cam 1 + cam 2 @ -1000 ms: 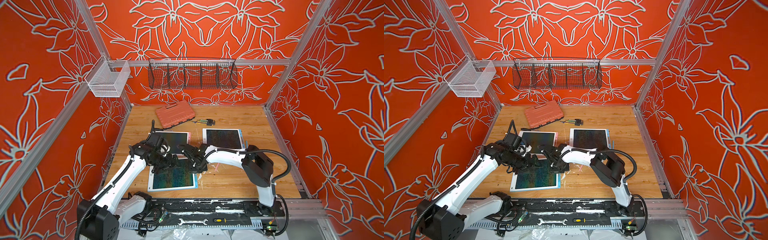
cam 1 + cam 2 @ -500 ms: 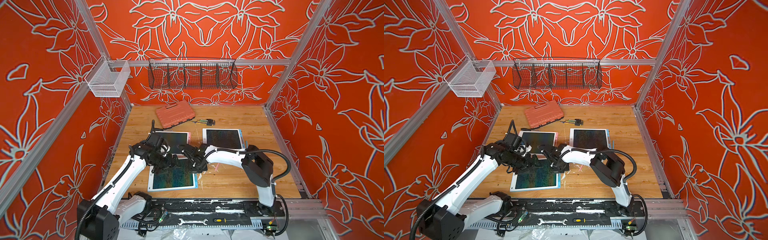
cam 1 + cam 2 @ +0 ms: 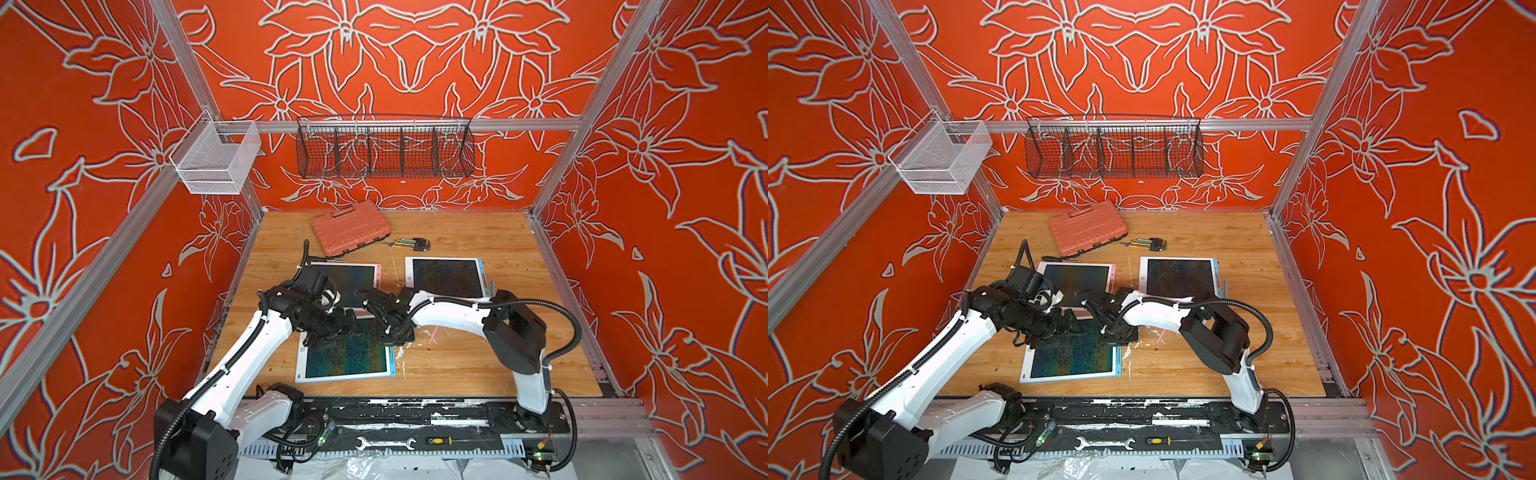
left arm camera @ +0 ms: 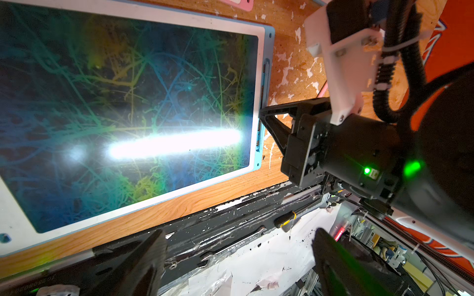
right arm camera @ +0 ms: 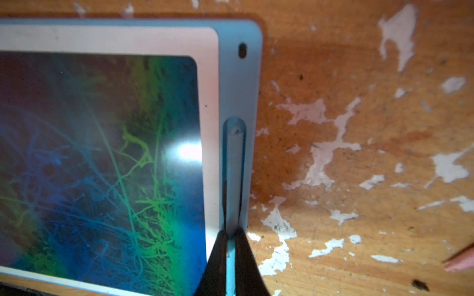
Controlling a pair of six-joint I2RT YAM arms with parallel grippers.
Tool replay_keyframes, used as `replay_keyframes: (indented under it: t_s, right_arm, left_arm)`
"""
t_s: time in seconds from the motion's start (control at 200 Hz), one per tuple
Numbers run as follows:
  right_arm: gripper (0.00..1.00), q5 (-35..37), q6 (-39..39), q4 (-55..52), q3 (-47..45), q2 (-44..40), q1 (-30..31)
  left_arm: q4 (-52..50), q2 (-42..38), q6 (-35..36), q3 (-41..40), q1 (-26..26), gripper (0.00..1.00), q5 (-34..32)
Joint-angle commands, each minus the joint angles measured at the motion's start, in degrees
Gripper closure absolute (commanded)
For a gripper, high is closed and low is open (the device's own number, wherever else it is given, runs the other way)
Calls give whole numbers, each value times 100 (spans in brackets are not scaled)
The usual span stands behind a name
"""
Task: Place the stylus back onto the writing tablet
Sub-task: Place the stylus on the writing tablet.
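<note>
We find the pale blue plastic stylus [image 5: 234, 164] lying in the long groove on the right border of the blue-framed writing tablet [image 5: 238, 77], the tablet nearest the robot base. Its tip points toward the tablet's holed corner. The right gripper [image 5: 232, 237] is clenched on the stylus shaft, back from the tip, with one black finger on each side. The left gripper [image 4: 238, 256] is released and holds nothing. Its fingers are spread wide, and it hangs over the tablet's far edge.

Near the right gripper, a thin pink stick [image 3: 433, 334] lies on the scuffed wooden tabletop [image 3: 478, 365], apart from the tablet. Farther back, a pink-framed tablet [image 3: 353, 274] and a second blue-framed tablet [image 3: 446, 276] lie side by side. Behind them are an orange plastic tool case [image 3: 350, 227] and a bundle of hex keys [image 3: 409, 244].

In both top views the two wrists cover the tablet's far edge, and we cannot make out the stylus there. Only the right wrist view shows the stylus seated in its groove and the pinch on it. The left wrist view shows the right gripper's fingertips meeting the tablet border, and a bright glare streak across the dark screen.
</note>
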Motion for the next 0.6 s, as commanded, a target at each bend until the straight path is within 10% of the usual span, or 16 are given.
replay_keyframes:
  t_s: [0.0,0.595]
  right_arm:
    - [90,231,93,-207,119,158,21]
    - [86,301,23,-303,227,203,22]
  left_arm:
    - [-129,-30,78,-26,59,13,9]
    - [-127,-12,94,-10,57,13,25]
